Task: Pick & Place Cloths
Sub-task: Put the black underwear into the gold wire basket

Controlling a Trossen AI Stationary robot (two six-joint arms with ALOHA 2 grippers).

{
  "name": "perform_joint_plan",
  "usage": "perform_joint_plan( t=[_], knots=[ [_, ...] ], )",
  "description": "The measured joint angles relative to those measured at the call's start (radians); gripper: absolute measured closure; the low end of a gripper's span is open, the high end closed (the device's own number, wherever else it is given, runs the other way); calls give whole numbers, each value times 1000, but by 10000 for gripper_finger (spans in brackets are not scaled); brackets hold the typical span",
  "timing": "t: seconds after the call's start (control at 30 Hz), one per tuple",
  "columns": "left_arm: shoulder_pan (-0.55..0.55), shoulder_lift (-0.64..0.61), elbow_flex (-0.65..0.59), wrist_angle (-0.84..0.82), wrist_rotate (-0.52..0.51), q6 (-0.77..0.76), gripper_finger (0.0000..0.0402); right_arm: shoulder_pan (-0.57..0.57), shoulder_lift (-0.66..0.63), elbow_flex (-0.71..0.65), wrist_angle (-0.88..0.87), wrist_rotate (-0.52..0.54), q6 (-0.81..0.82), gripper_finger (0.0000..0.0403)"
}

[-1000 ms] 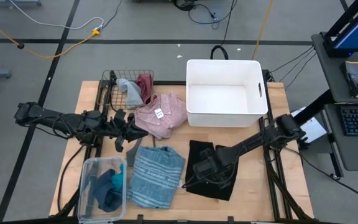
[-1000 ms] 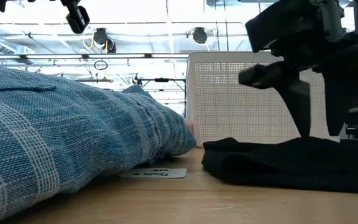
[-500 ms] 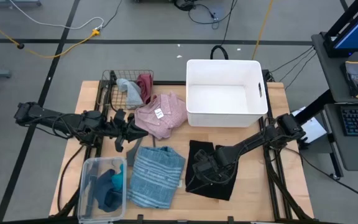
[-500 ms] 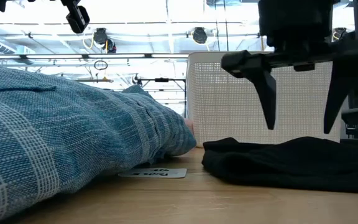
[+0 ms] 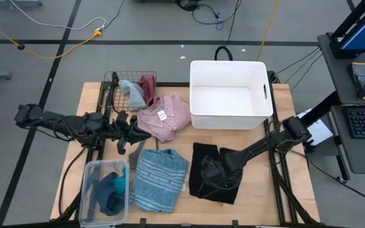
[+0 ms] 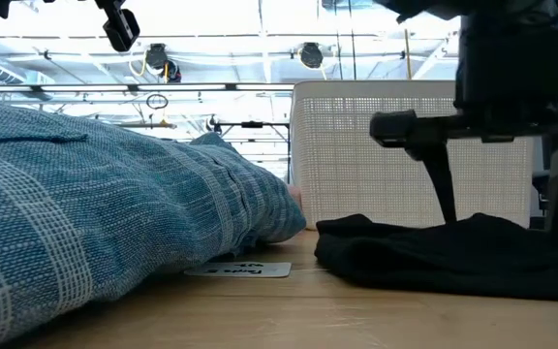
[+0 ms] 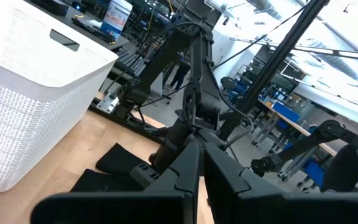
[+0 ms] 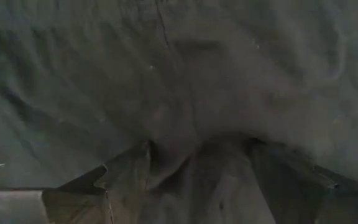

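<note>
A black cloth [image 5: 228,190] [image 6: 405,254] lies flat on the table's near right part and fills the right wrist view [image 8: 179,74]. My right gripper [image 5: 211,172] [image 6: 500,225] stands over its middle, open, fingers pointing down. My left gripper [image 5: 141,135] [image 7: 201,171] hovers shut beside the pink shirt with a white tag [image 5: 170,117], holding nothing. A blue striped cloth [image 5: 160,180] [image 6: 85,194] lies flat at the near middle. Grey [image 5: 132,95] and maroon [image 5: 148,85] pieces sit in a wire basket. Teal and dark blue pieces [image 5: 109,190] lie in a clear bin. My right gripper comes from above, pointing down, with its open fingers [image 6: 448,215] set into the middle of the black cloth [image 8: 166,149]. A ridge of cloth rises between the two fingers in the wrist view. The cloth lies on the table.
A white laundry basket [image 5: 198,95] [image 6: 356,165] [image 7: 17,93] stands on the far right of the table, just beyond the black cloth. The wire basket [image 5: 114,85] is at the far left, the clear bin [image 5: 87,183] at the near left. A paper label [image 6: 245,269] lies on the wood.
My right gripper has turned about its wrist, so that the low view now shows both spread fingers side by side. It has shifted a little toward the table's right edge and come down until its fingertips reach the black cloth. The cloths have stayed where they were.
</note>
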Motion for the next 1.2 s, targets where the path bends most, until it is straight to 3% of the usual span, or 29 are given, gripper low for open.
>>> perform_joint_plan(
  t=[0.3, 0.5, 0.7, 1.07, 1.2],
  knots=[
    [0, 0, 0, 0, -1, -3, 378, 2, -8, -70, 124, 23, -15, 135],
    [0, 0, 0, 0, -2, -18, 378, -17, -6, -121, 130, -51, 51, 151],
    [0, 0, 0, 0, -4, -18, 378, -20, -5, -176, 127, -63, 82, 219],
    [0, 0, 0, 0, -27, -18, 378, -21, -3, -200, 133, -99, 267, 386],
    [0, 0, 0, 0, -27, -18, 378, -28, -2, -197, 132, -143, 379, 391]
  ],
)
